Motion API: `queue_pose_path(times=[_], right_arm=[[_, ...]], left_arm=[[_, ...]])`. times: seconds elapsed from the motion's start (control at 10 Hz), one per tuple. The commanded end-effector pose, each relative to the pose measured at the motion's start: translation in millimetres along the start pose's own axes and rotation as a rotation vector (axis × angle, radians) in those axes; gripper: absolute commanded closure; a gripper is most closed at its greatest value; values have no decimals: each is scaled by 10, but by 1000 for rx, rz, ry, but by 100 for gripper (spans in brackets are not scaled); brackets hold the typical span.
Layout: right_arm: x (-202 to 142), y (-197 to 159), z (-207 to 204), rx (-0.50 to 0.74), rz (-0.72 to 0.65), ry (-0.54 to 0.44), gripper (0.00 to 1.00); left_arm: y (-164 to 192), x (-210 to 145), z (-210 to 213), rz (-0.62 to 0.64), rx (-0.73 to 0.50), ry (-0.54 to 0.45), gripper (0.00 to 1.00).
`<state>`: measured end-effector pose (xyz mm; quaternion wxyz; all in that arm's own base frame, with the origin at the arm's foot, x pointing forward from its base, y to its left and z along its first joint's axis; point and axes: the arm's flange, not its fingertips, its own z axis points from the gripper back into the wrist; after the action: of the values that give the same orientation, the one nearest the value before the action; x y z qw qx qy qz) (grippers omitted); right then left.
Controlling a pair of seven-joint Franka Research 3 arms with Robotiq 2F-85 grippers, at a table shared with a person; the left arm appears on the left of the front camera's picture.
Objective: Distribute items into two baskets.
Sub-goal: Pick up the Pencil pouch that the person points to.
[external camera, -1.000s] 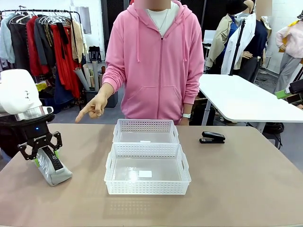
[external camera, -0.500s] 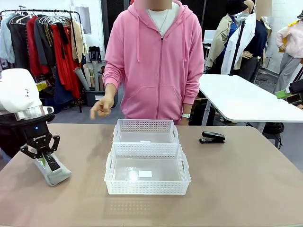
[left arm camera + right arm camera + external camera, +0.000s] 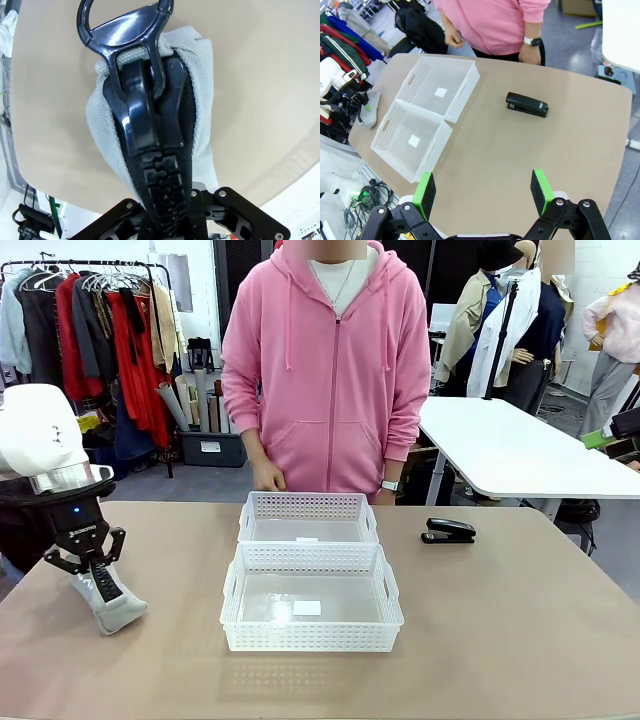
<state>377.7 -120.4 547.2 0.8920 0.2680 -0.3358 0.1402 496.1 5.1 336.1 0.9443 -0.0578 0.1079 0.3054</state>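
Pouch [image 3: 120, 614] pinched by its zipper [image 3: 150, 165] in left jaws on table [image 3: 500, 620]; right jaws spread.

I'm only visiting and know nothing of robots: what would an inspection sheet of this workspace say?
Surface: brown table, flat.
Job's things: one basket nearest the robot, another of the same size touching behind it, both without items; black stapler right of them; grey pouch at left.
Clutter: nothing seen.
Hands: left hand shut on the grey pouch; right hand open, high above the table.
Cables: coil below the table edge.
Surroundings: person in pink hoodie at far side; clothes rack; white table.
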Motion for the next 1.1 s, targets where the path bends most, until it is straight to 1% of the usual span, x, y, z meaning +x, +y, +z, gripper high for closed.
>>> queue_pose_path(times=[0.0, 0.7, 0.8, 1.0], right_arm=[[11, 5, 3, 4, 4, -3, 0], [11, 5, 3, 4, 4, -3, 0], [11, 5, 3, 4, 4, -3, 0], [11, 5, 3, 4, 4, -3, 0]], left_arm=[[-4, 8, 6, 0, -6, -10, 100], [-4, 0, 1, -1, -1, -2, 100], [-78, -94, 182, -74, 56, -10, 100], [-153, -283, 599, -269, 106, -4, 100]])
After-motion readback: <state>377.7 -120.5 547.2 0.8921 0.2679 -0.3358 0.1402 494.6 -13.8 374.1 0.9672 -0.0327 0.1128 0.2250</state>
